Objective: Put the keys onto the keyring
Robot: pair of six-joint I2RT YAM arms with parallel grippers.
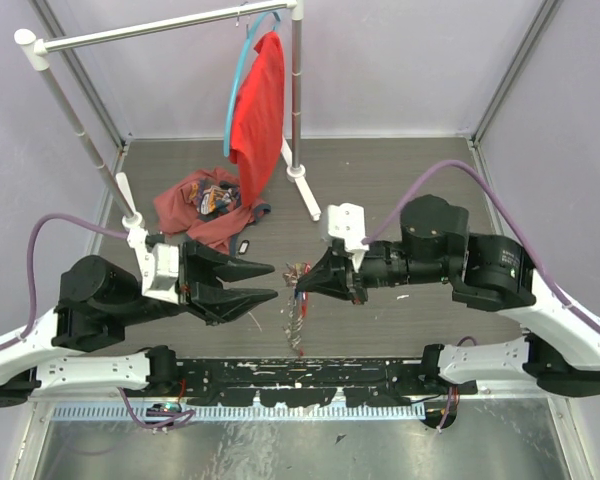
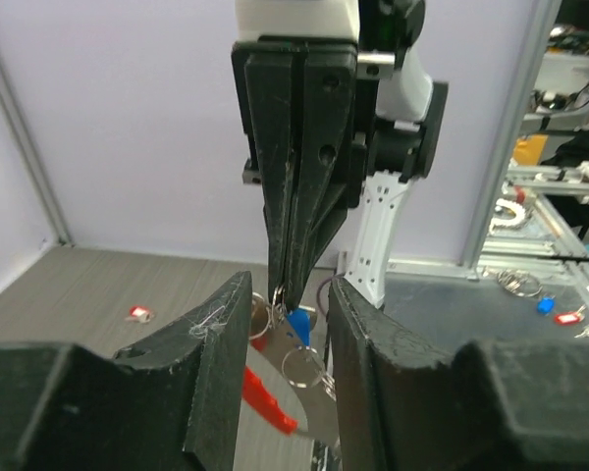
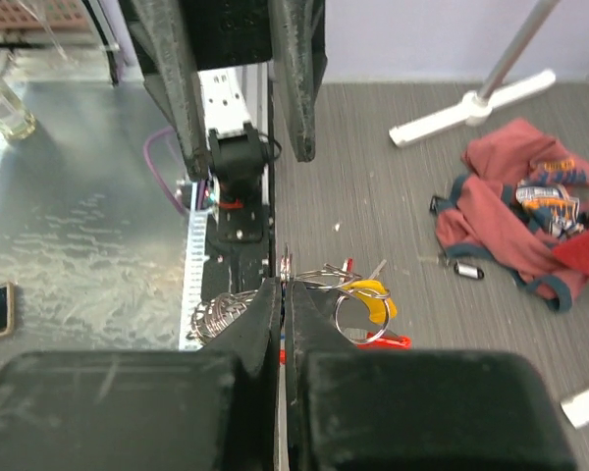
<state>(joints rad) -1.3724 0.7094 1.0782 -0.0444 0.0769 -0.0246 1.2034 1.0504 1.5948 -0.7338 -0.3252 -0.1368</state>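
My right gripper (image 1: 303,285) is shut on the keyring (image 1: 298,272) and holds it above the table; the silvery chain and tags (image 1: 298,322) hang below. In the right wrist view the shut right gripper (image 3: 283,287) pinches a thin ring, with linked rings (image 3: 358,312), a yellow tag (image 3: 373,294), a red strap tag (image 3: 395,341) and the coiled chain (image 3: 221,314) beside it. My left gripper (image 1: 274,280) is open, its tips just left of the bunch. In the left wrist view the left gripper (image 2: 290,287) frames the right jaws, a blue-headed key (image 2: 299,324), a ring (image 2: 305,369) and the red strap (image 2: 267,394).
A maroon garment pile (image 1: 195,205) and a black fob (image 1: 245,245) lie behind the left gripper. A garment rack (image 1: 298,110) with a red shirt (image 1: 260,110) stands at the back. A small red-tagged key (image 2: 137,314) lies on the table.
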